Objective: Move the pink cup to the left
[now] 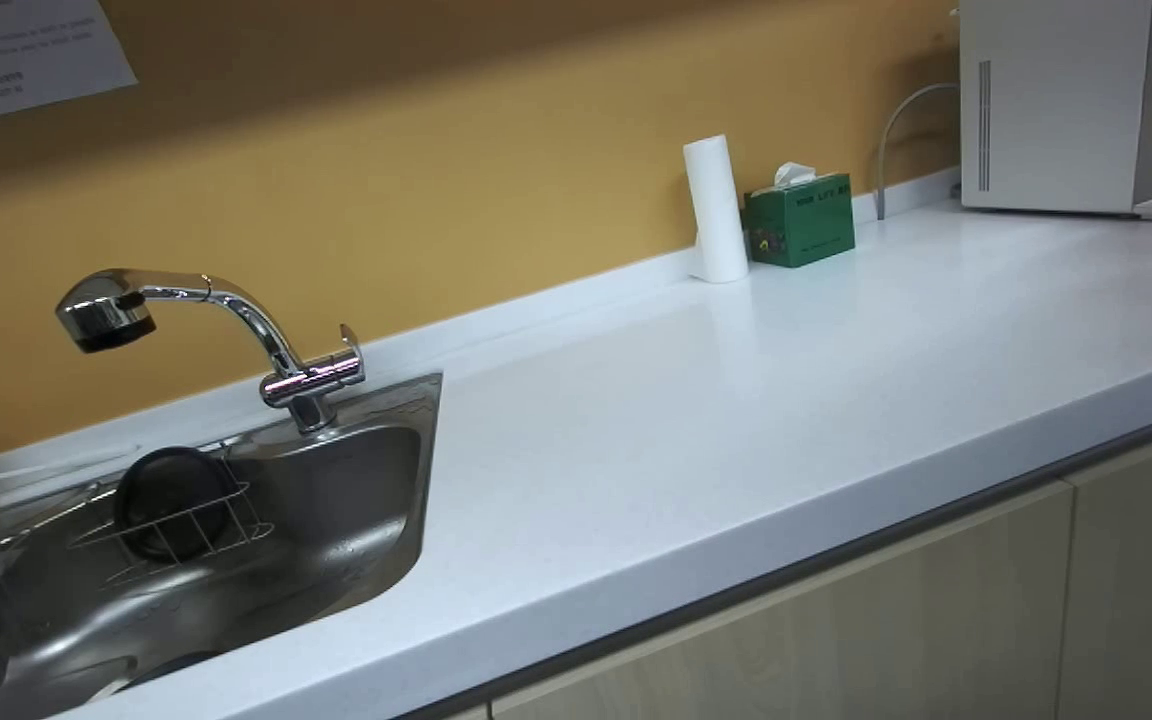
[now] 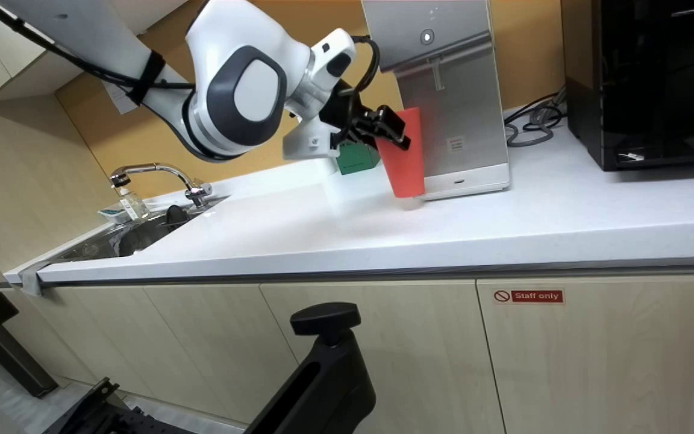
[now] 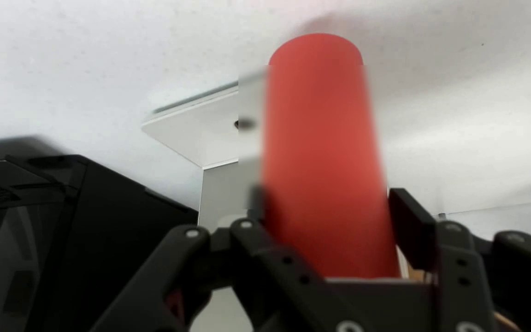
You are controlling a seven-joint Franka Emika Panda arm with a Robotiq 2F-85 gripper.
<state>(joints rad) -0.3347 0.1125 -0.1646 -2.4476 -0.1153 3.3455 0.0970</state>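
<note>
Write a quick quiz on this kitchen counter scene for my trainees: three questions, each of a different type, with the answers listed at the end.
1. Multiple choice. In the wrist view, what is between the fingers?
A) a sponge
B) a pink cup
C) a spoon

2. True or false. In an exterior view, the white paper roll stands on the counter beside the green tissue box.

3. Fill in the blank. In an exterior view, the red sign on the cupboard door reads "_____ only".

Key:
1. B
2. True
3. Staff
</note>
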